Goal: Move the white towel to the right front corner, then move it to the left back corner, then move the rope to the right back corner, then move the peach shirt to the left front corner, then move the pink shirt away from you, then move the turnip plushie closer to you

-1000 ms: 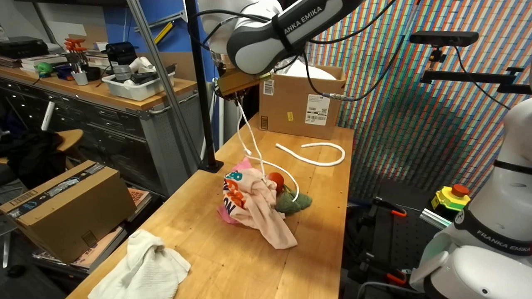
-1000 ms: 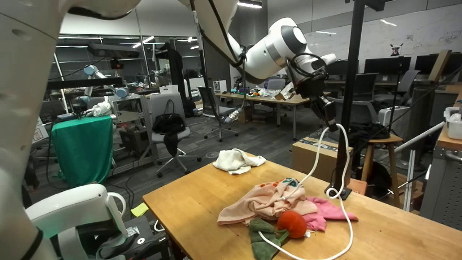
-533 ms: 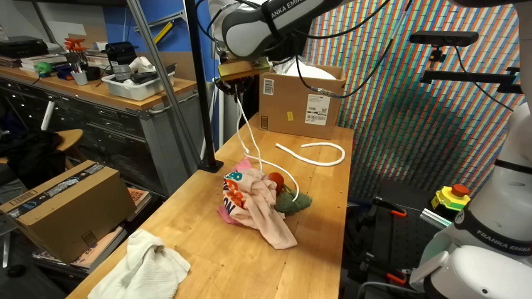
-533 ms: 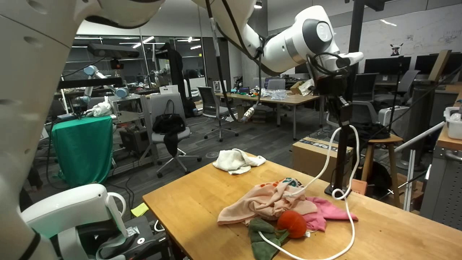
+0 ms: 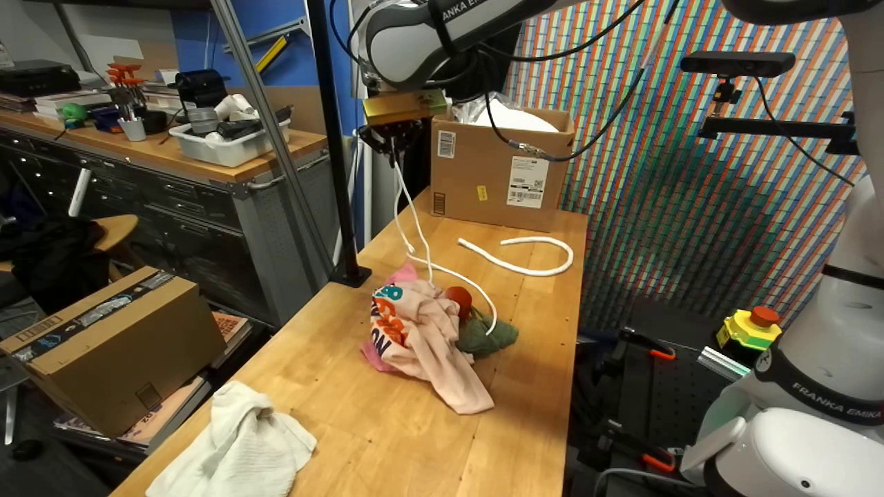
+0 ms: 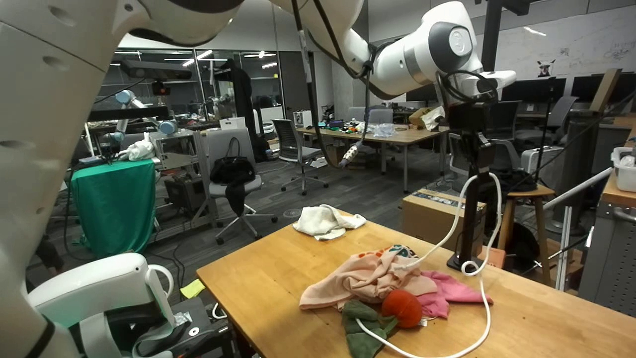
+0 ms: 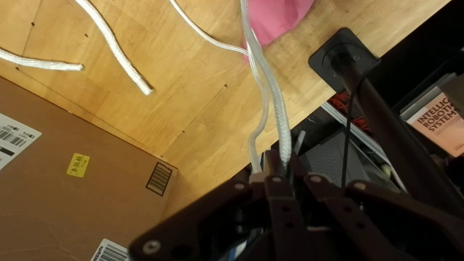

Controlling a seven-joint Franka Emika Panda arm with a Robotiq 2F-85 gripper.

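In the wrist view my claw (image 7: 282,165) is pinched closed on the rope (image 7: 278,101), with the tabletop (image 7: 195,83) and pink shirt (image 7: 278,18) below. In an exterior view I have the claw well above the tabletop, two strands hanging; the peach shirt (image 5: 431,345) lies between left and right edges, over part of the pink one, and a curved white cord (image 5: 537,273) rests near the cardboard box (image 5: 494,172). In an exterior view the white towel (image 6: 324,222) sits at the far corner and one strand reaches the turnip plushie (image 6: 401,308).
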